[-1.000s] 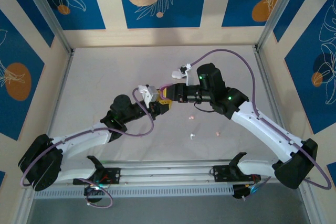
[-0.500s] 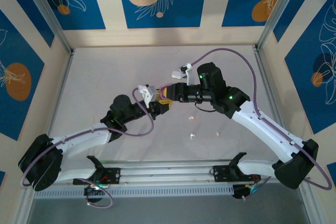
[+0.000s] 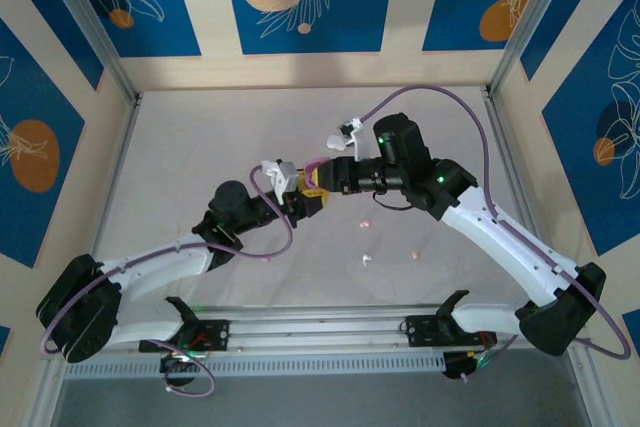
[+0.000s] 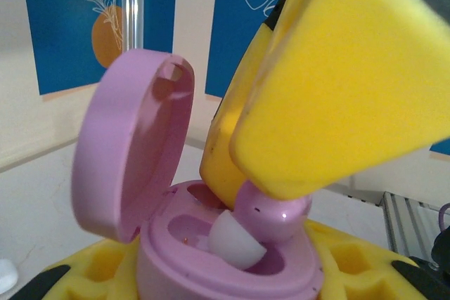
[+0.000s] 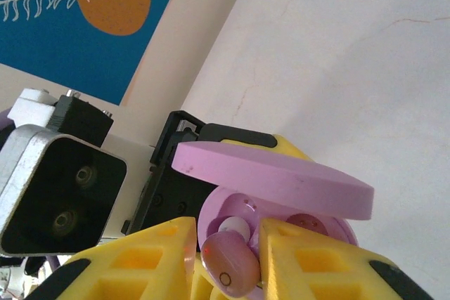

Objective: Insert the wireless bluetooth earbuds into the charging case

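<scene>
My left gripper [image 3: 306,203] is shut on the base of the pale purple charging case [image 4: 225,265], which it holds up with the lid [image 4: 133,145] hinged open. My right gripper [image 3: 316,179] comes in from the right and is part open around a pale purple earbud [image 4: 275,213]. Its yellow fingers [image 5: 316,258] stand either side of the bud's body [image 5: 230,266]. The bud's white tip [image 4: 235,240] dips into one socket of the case, tilted. The other socket [image 5: 306,223] shows bare. A peach earbud [image 3: 364,224], a white earbud [image 3: 367,260] and another peach earbud [image 3: 414,252] lie on the table.
A small white pebble-shaped object [image 3: 333,142] lies just beyond the right gripper. The left wrist camera block [image 5: 60,194] sits close to the right fingers. Aluminium frame posts [image 3: 100,157] and patterned walls bound the grey table [image 3: 200,137]. The loose buds lie between the two arms.
The right arm has shifted slightly away from the near edge, and the two grippers have stayed together at the case. The loose buds have not moved.
</scene>
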Controlling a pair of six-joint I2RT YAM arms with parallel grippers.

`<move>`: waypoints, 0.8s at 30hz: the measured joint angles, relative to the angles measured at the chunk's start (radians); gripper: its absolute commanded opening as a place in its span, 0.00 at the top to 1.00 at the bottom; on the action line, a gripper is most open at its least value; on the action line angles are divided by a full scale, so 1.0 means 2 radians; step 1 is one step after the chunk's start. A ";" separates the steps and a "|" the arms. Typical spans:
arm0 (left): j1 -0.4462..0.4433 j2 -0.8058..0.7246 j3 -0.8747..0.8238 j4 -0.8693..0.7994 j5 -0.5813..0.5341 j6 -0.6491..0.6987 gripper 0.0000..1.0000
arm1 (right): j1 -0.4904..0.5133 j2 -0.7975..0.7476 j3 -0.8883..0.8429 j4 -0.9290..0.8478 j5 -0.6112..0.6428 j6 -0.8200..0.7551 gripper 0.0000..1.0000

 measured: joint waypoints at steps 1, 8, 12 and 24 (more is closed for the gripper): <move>0.000 0.001 0.000 0.000 0.001 -0.002 0.66 | 0.000 0.001 0.000 -0.002 0.001 -0.005 0.71; 0.000 0.004 0.000 0.003 0.008 -0.011 0.66 | 0.000 0.016 0.020 -0.028 -0.007 -0.065 0.73; 0.000 0.004 0.000 0.009 0.020 -0.013 0.66 | -0.004 0.020 0.035 -0.050 -0.028 -0.121 0.74; 0.000 0.008 0.002 0.018 0.040 -0.036 0.66 | -0.028 0.020 0.042 -0.075 -0.077 -0.182 0.70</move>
